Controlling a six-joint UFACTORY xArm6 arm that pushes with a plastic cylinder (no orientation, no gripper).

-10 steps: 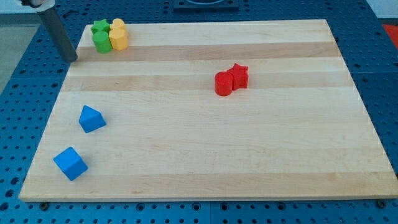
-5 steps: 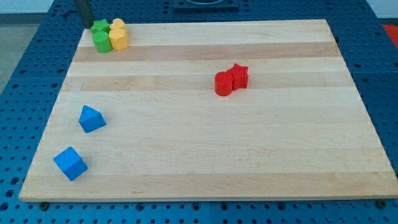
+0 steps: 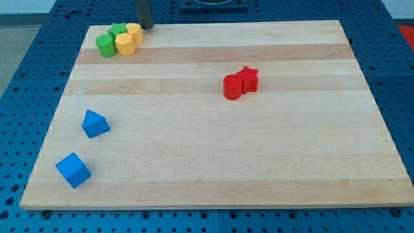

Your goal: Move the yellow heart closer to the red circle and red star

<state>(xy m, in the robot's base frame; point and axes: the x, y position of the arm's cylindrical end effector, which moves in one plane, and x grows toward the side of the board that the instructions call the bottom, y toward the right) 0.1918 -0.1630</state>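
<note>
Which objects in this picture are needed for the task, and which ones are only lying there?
For the job:
yellow heart
red circle
red star
my tip

Just lying about:
green blocks
other yellow block
blue blocks

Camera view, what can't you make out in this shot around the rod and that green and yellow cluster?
- Rod: cut off by the view's top; only the part ending in my tip shows.
- Green star: partly hidden behind the green block and yellow blocks.
- Yellow blocks: too small to tell which is the heart.
</note>
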